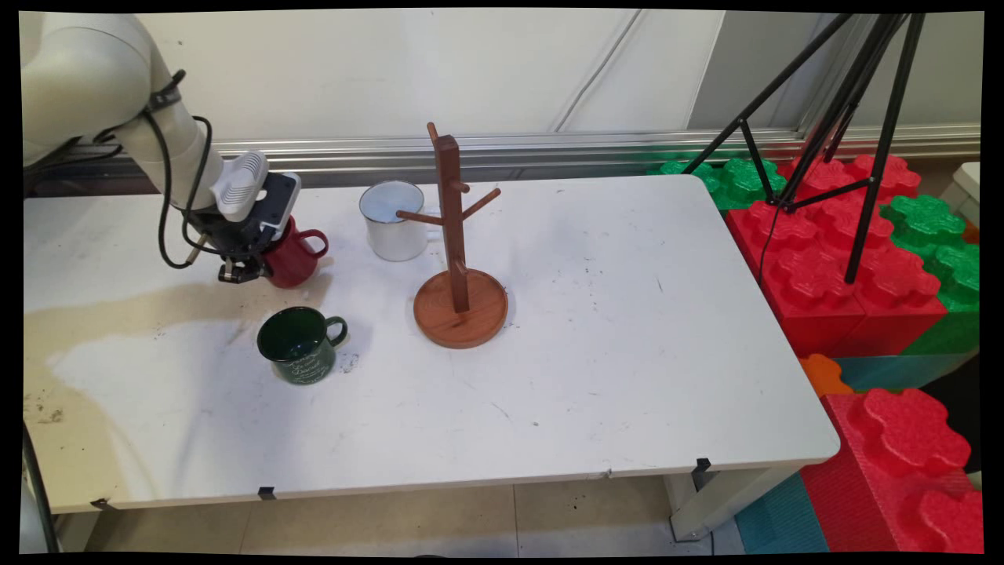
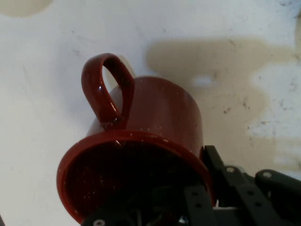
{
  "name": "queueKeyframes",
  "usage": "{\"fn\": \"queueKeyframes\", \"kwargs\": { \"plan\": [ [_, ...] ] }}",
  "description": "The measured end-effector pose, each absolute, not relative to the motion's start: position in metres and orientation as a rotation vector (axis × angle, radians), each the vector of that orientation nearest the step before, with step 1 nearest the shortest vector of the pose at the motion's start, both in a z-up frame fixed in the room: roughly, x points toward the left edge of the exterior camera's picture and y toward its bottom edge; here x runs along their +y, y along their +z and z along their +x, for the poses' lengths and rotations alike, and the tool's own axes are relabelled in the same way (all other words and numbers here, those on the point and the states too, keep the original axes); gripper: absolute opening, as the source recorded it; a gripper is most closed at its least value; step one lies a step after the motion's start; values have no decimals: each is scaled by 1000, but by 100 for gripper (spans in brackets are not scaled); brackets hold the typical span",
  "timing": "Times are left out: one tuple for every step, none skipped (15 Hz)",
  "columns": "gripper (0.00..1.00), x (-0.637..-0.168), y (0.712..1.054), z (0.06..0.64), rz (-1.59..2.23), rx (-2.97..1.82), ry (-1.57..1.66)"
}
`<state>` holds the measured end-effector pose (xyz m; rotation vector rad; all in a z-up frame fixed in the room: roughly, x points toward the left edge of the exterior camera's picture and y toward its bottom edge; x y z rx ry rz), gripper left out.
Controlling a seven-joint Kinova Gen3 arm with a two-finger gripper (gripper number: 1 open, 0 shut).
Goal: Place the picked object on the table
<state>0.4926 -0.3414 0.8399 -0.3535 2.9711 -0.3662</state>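
My gripper point(image 1: 245, 271) is shut on the rim of a dark red mug point(image 1: 296, 255) at the table's far left. One finger is inside the mug and the other is outside its wall. In the hand view the gripper point(image 2: 207, 188) clamps the rim at the lower right, and the red mug point(image 2: 160, 113) is seen from its mouth, handle pointing up and left. The mug looks tilted, its handle towards the white mug point(image 1: 392, 222). I cannot tell whether its base touches the table. A dark green mug point(image 1: 302, 345) stands upright nearer the front.
A brown wooden mug tree point(image 1: 451, 227) with pegs on a round base stands at the table's middle, right beside the white mug. Off the table's right edge are red and green foam blocks point(image 1: 847, 267) and a black tripod point(image 1: 855, 118). Brown shadows point(image 1: 94, 314) mark the table's left.
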Motion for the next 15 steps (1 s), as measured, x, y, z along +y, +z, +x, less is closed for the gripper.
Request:
{"fn": "queueKeyframes", "kwargs": {
  "plan": [
    [0,-344,837,493,-355,2967,-358],
    [0,-346,835,492,-355,2963,-351],
    [0,-347,833,492,-354,2959,-345],
    [0,-349,831,492,-355,2955,-340],
    [0,-350,830,492,-354,2951,-333],
    [0,-351,828,492,-353,2947,-327],
    [0,-352,827,492,-354,2944,-324],
    [100,-353,826,492,-353,2942,-322],
    [100,-354,825,491,-354,2940,-322],
    [100,-354,825,491,-356,2938,-325],
    [100,-355,825,490,-353,2937,-328],
    [100,-356,825,490,-353,2935,-330],
    [100,-356,825,491,-354,2934,-331],
    [100,-355,826,491,-356,2933,-333],
    [100,-354,828,492,-360,2933,-336]
  ]
}}
